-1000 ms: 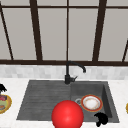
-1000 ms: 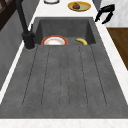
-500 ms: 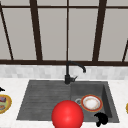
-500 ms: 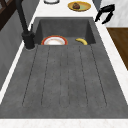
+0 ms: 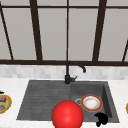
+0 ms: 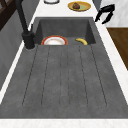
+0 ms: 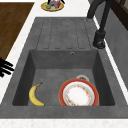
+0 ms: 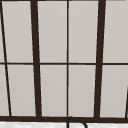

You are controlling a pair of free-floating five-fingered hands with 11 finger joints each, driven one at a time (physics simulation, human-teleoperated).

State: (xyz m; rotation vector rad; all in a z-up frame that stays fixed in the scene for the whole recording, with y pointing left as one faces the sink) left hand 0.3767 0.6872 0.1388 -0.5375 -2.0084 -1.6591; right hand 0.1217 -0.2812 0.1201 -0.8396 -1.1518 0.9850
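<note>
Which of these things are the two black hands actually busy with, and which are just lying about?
In hand: right hand, fingers open, at the basin's front rim near the banana; left hand at the yellow food plate.
Lying about: red-rimmed plate in the basin, faucet, yellow dish on the right counter.

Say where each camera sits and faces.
Front view: before the sink, facing the window; right hand at the basin's near right corner.
Left side view: above the draining board, looking toward the basin; same hand beyond its rim.
Right side view: above the basin, looking toward the draining board; left hand by the far yellow plate.
Upper view: faces the window.
Side views share the banana.
</note>
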